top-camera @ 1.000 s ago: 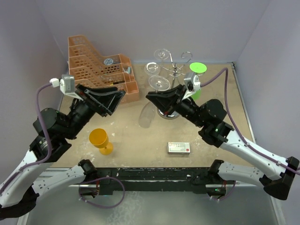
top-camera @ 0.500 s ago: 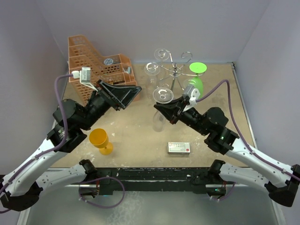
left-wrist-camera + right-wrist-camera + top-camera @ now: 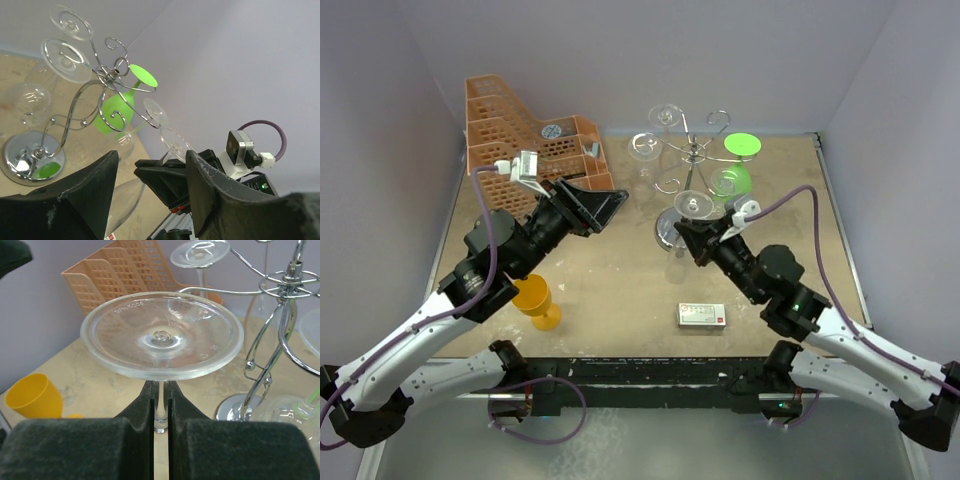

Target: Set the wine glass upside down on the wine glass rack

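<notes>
My right gripper (image 3: 703, 232) is shut on the stem of a clear wine glass (image 3: 693, 206), held upside down with its foot up and its bowl hanging below. In the right wrist view the foot (image 3: 162, 335) fills the space above the shut fingers (image 3: 135, 415). The chrome wine glass rack (image 3: 689, 156) stands just behind it on its round base (image 3: 667, 229); it also shows in the right wrist view (image 3: 286, 315) and the left wrist view (image 3: 107, 75). My left gripper (image 3: 608, 203) is open and empty, left of the rack, and sees the held glass (image 3: 172, 142).
Three clear glasses (image 3: 666, 116) and a green glass (image 3: 734, 182) hang on the rack. An orange lattice basket (image 3: 535, 150) stands at the back left. A yellow goblet (image 3: 533, 298) stands near the left arm. A small white box (image 3: 701, 315) lies at the front.
My right gripper has carried the glass to the right and nearer, to just in front of the rack. My left arm has swung right toward the rack, still open.
</notes>
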`<state>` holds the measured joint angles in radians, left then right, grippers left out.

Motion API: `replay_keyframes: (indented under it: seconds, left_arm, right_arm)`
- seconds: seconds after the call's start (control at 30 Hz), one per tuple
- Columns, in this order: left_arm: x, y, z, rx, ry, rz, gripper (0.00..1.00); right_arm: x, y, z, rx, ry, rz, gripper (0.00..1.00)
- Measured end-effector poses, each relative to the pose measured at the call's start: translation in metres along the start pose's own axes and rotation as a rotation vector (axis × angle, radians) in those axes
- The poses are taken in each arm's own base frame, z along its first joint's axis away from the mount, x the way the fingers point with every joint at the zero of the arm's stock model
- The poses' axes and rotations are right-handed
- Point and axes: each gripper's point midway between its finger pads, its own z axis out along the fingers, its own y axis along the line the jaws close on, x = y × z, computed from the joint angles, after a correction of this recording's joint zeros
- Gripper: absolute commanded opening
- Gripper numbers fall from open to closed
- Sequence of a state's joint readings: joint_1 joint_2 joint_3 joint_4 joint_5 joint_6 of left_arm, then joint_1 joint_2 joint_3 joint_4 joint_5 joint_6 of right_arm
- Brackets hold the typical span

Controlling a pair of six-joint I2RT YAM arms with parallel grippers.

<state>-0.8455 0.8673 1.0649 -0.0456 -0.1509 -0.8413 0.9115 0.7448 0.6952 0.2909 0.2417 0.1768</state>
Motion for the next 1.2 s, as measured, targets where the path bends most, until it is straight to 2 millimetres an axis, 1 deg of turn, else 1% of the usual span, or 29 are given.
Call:
replay_keyframes:
  seconds: [0.23, 0.33, 0.43, 0.7, 0.93, 1.2]
  left_arm:
    - [0.003, 0.014, 0.0, -0.06, 0.001, 0.031, 0.54]
    - [0.005, 0.022, 0.0, -0.09, 0.007, 0.046, 0.54]
    - [0.007, 0.028, -0.002, -0.118, 0.017, 0.063, 0.54]
    - [0.008, 0.038, -0.004, -0.16, 0.022, 0.086, 0.54]
    - [0.008, 0.042, -0.005, -0.178, 0.02, 0.097, 0.54]
    - [0.011, 0.044, -0.002, -0.185, 0.028, 0.099, 0.54]
  right_arm:
    - [0.021, -0.018, 0.024, 0.14, 0.022, 0.035, 0.0]
    - [0.029, -0.031, 0.032, 0.227, 0.025, 0.059, 0.0]
    - [0.034, -0.037, 0.037, 0.277, 0.019, 0.074, 0.0]
    - [0.035, -0.048, 0.047, 0.366, -0.004, 0.11, 0.0]
    - [0.025, -0.05, 0.058, 0.408, -0.025, 0.137, 0.0]
    - [0.033, -0.05, 0.074, 0.434, -0.002, 0.143, 0.0]
